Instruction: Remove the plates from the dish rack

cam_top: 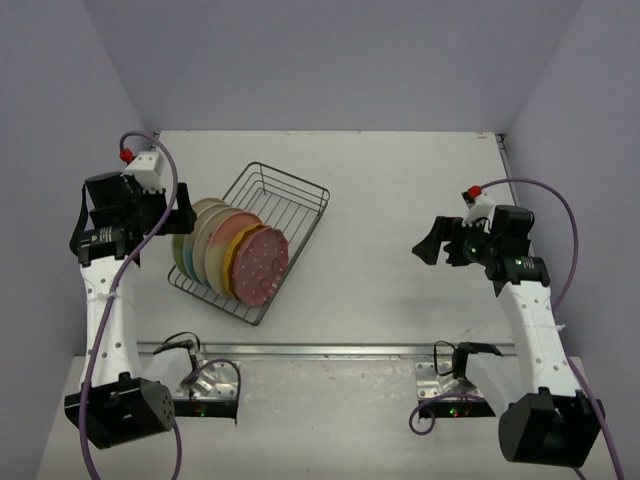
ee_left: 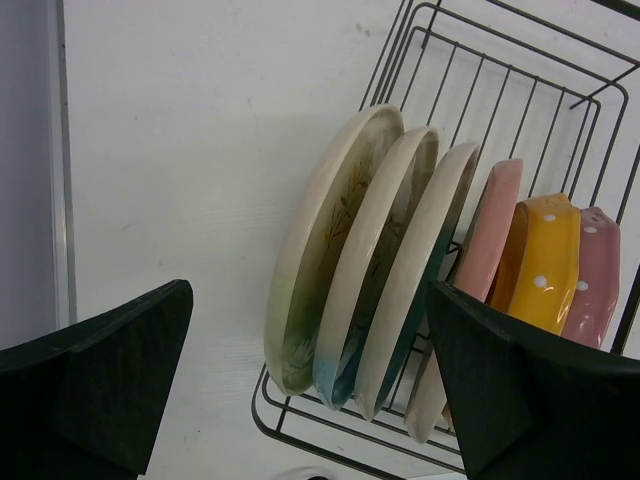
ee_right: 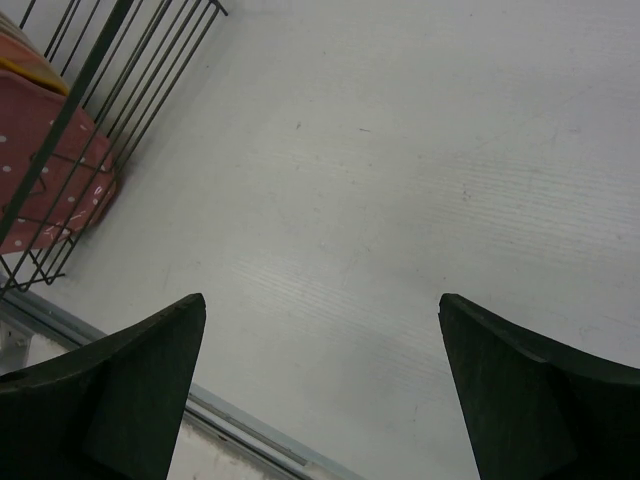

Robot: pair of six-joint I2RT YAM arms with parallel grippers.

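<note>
Plates upright in dish rack's near end, hemmed by wire walls; left gripper spread wide, unladen, just left; right gripper likewise released over table, well right

Plates overlap, faces hidden (maybe six); dish rack cut off rt.

A white table is seen beyond the right fingers; a metal rail is seen between them.
</note>
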